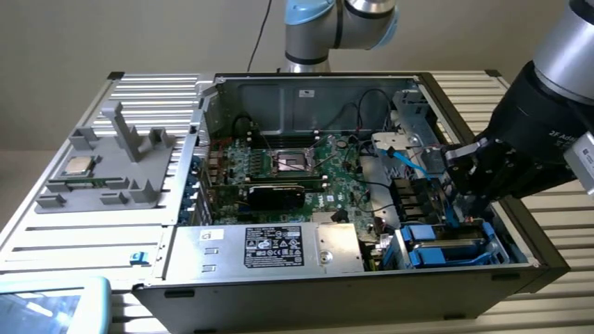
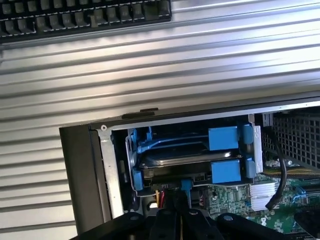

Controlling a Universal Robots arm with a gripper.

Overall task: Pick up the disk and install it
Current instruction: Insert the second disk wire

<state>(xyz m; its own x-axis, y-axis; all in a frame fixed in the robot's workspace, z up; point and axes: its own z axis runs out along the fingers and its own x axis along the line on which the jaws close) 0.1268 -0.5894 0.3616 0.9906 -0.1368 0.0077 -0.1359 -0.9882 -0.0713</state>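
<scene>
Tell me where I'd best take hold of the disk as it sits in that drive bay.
Judging by its pose, grip the disk by the blue carrier tabs on its exposed edge, coming from above through the case's open side. It stands on edge in the bay with metal walls around it, so only that tab edge looks reachable; the end effector hovers just above it.

I see the disk [image 1: 447,245] standing on edge in the drive bay at the front corner of the open computer case, toward the exterior view's right. It is silver-grey, framed by its bright blue plastic carrier. On my wrist camera the disk [image 2: 175,156] sits between the blue rails and tabs.
</scene>
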